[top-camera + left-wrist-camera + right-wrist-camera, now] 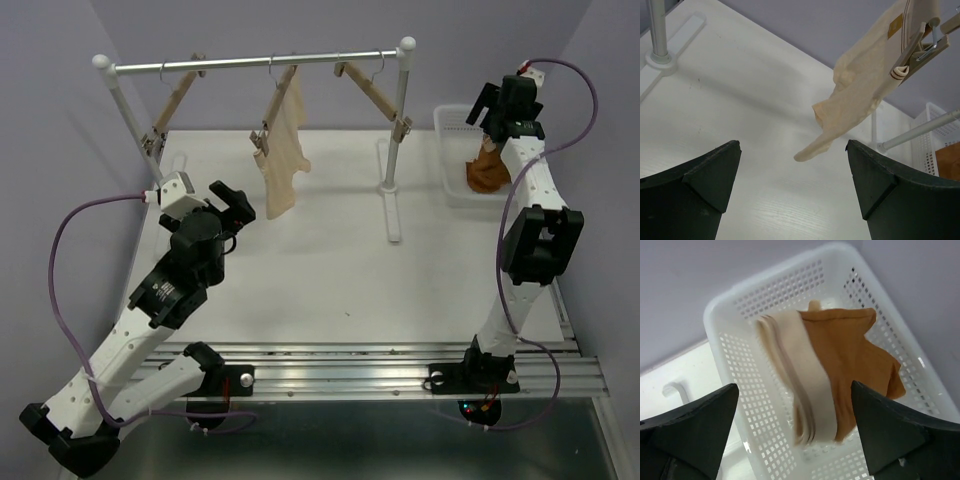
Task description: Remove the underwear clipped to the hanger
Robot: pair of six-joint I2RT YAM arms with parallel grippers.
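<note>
The underwear (855, 355) is dropping crumpled into the white perforated basket (720, 305), which sits at the far right corner of the tabletop (330, 280). Its rust-brown cloth is spread toward the basket's right wall. A wide pale waistband (805, 370) is folded along the cloth's left side and is still dropping toward the basket floor. No clip holds it.

Directly above the basket hangs the right gripper (794, 387). Its fingers are spread wide apart, released, with nothing between them, and the underwear shows below in the gap. In the overhead view the right arm reaches from the near edge up along the right edge of the tabletop to this spot.

To the left of the basket a garment rack stands along the far edge, its metal rail (260, 63) carried on two white posts. Three wooden hangers hook over the rail. The right hanger (372, 92) hangs tilted with bare clips, and so does the left hanger (175, 100). The middle hanger (280, 95) carries a cream-beige garment (283, 150) that is pinched in a clip (912, 55) and droops toward the tabletop.

The left gripper (793, 145) hovers over the far left part of the tabletop, just beside and below that cream garment, apart from it. Its fingers are also parted, gripping nothing.
</note>
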